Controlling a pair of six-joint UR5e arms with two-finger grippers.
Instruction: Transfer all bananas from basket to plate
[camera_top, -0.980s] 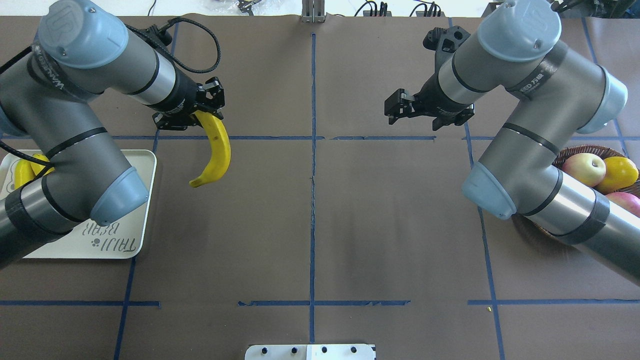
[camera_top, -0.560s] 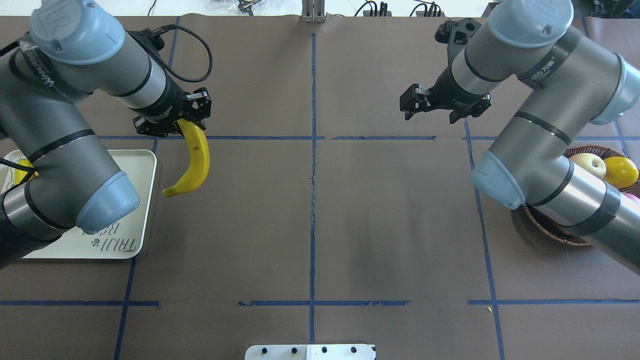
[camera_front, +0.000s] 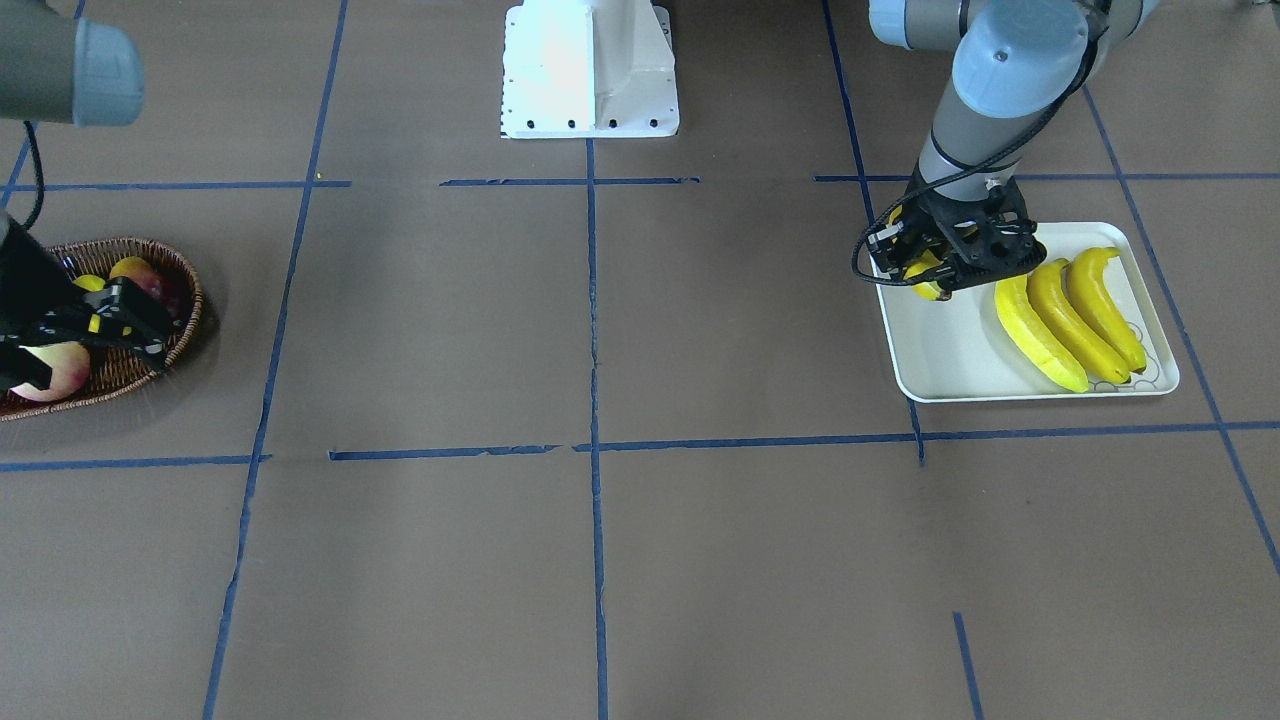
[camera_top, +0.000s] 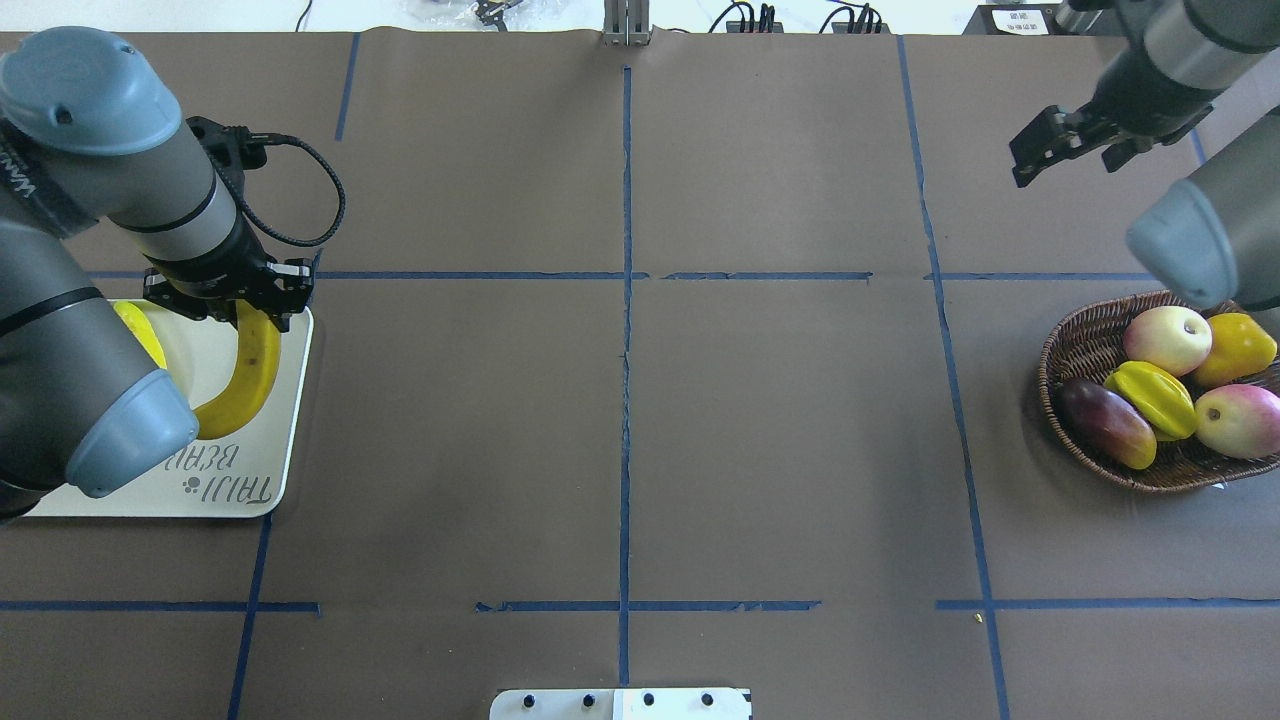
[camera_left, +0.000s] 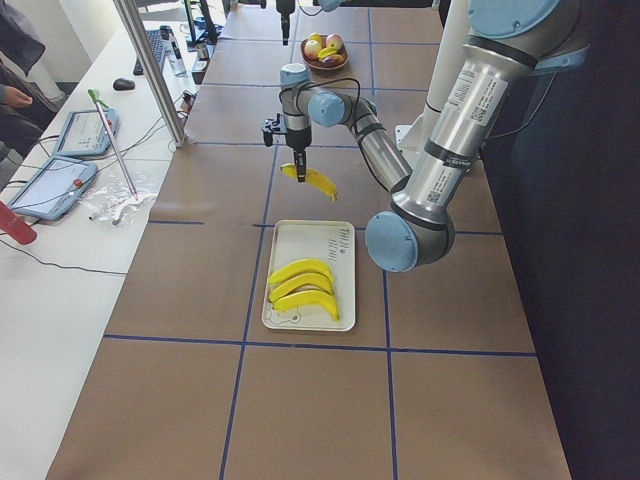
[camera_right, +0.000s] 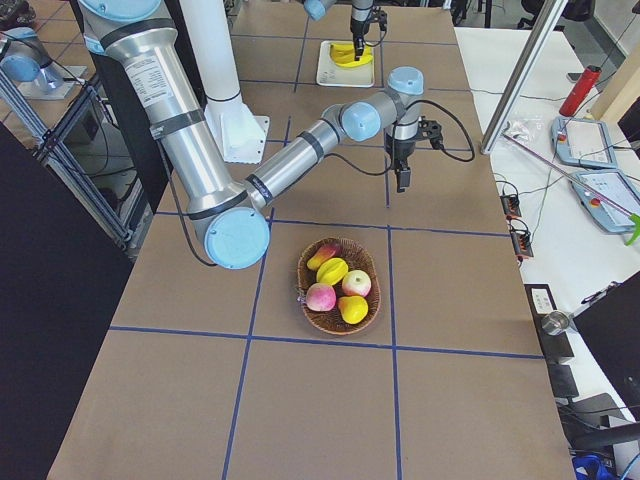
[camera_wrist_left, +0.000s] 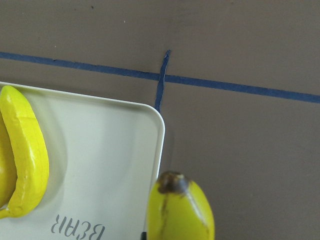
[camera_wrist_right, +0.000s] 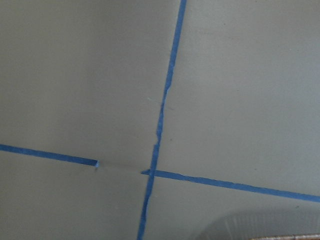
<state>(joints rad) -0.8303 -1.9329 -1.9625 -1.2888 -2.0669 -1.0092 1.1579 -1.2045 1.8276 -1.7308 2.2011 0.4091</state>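
One last banana (camera_top: 250, 370) is arriving over the plate (camera_top: 288, 445), nearly finishing the task.
Left pincer (camera_top: 235, 305) is clamping it; right pincer (camera_top: 1035, 150) is hanging open, empty.

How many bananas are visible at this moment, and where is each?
4. Three bananas lie side by side on the plate; the fourth banana hangs from the left gripper, over the plate's edge. None shows in the basket, though other fruit might hide one.
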